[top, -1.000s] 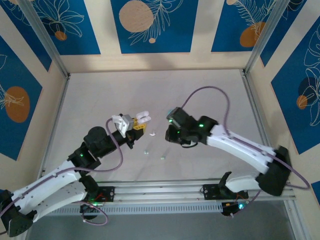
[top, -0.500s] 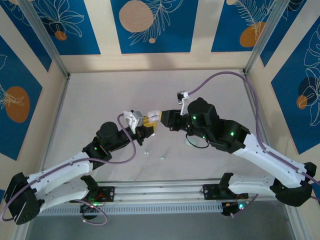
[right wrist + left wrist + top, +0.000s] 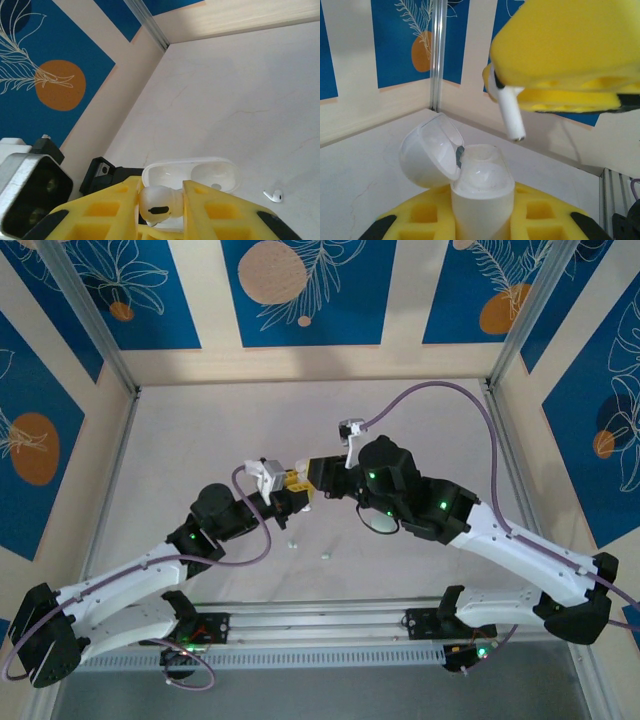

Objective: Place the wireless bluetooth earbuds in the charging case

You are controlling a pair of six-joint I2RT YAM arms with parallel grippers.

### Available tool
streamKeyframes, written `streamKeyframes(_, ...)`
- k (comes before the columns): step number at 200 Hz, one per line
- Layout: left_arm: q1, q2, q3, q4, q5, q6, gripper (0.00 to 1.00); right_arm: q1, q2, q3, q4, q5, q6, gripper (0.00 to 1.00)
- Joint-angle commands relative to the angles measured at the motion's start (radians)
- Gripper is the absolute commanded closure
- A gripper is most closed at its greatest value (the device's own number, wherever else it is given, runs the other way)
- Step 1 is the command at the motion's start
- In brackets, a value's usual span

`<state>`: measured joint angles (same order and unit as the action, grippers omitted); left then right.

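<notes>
Insertion step. Your left gripper (image 3: 297,486) is clamped tight on the open charging case (image 3: 482,197), mid-table. Your right gripper (image 3: 159,212) pinches a white earbud (image 3: 510,114), stem down, just above the case, not touching. Next you need the stem lined up over the case body, a straight drop, then release.

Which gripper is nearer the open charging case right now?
Left. The left gripper is shut on the charging case; the right gripper hangs just off it, not touching, holding a white earbud stem-down.
</notes>
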<state>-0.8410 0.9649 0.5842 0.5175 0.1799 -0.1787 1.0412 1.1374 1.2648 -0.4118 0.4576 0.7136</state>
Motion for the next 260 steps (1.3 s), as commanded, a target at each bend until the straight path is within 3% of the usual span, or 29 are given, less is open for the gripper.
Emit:
streamKeyframes(1,-0.006,-0.014,0.022,0.052,0.015,-0.017,0.81,0.006,0.004,-0.020,0.013,0.026,-0.005,0.74)
streamKeyframes(111,-0.006,-0.015,0.026,0.086,0.015,-0.028,0.81,-0.019,0.021,-0.063,0.071,-0.007,0.047,0.74)
streamKeyframes(219,-0.006,-0.023,0.026,0.102,-0.031,-0.016,0.81,-0.017,0.035,-0.040,0.020,-0.216,0.014,0.74)
streamKeyframes(260,-0.006,-0.036,0.024,0.113,-0.042,-0.010,0.81,-0.018,0.056,-0.013,-0.046,-0.174,0.010,0.72)
